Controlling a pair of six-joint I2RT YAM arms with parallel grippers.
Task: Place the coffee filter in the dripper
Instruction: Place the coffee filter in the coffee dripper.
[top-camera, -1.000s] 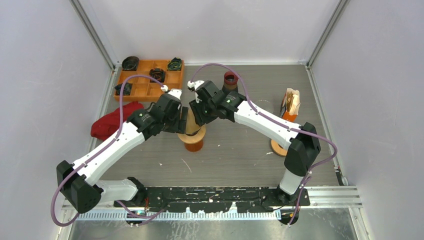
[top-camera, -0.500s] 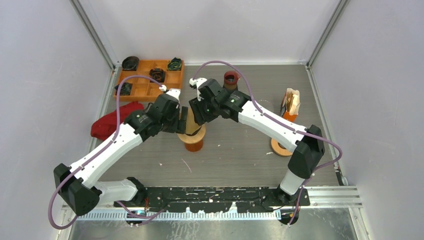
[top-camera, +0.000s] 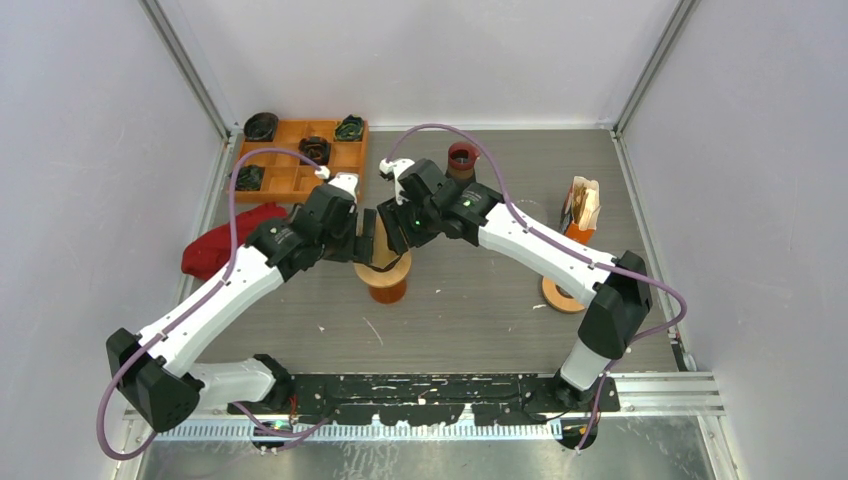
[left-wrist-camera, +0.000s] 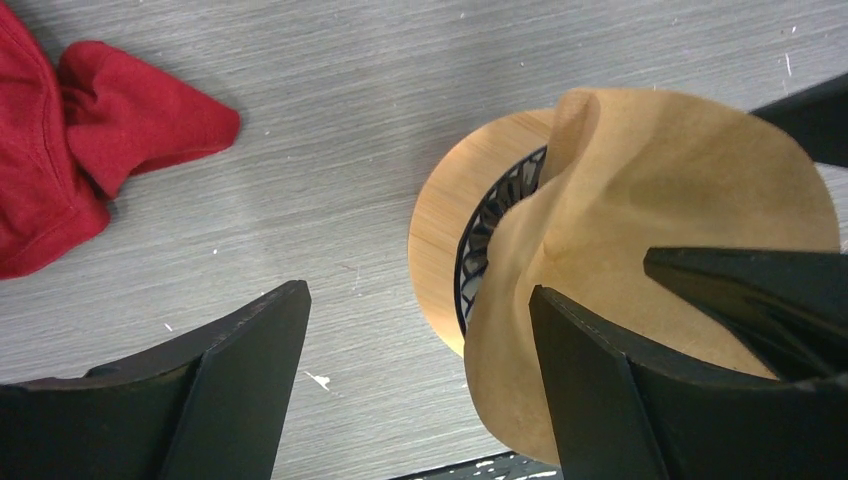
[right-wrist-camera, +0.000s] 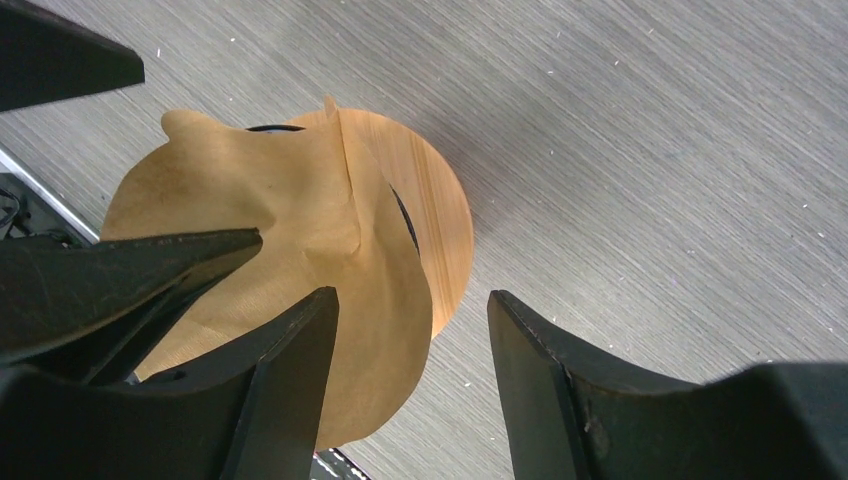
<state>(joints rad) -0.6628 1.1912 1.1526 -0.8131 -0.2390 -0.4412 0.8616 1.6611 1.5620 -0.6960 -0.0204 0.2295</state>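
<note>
My left gripper (left-wrist-camera: 415, 300) and right gripper (right-wrist-camera: 412, 297), both released, flank the crumpled coffee filter (left-wrist-camera: 680, 180) sitting in the dripper (left-wrist-camera: 440, 230), open desk (left-wrist-camera: 300, 100) around.

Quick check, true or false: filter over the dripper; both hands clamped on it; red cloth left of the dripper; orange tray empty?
The coffee filter lies over the dripper: true, crumpled.
Both hands clamp it: false; the left hand and the right hand stand open.
The red cloth lies left of the dripper: true.
The orange tray is empty: false; dark items sit in several compartments.
</note>
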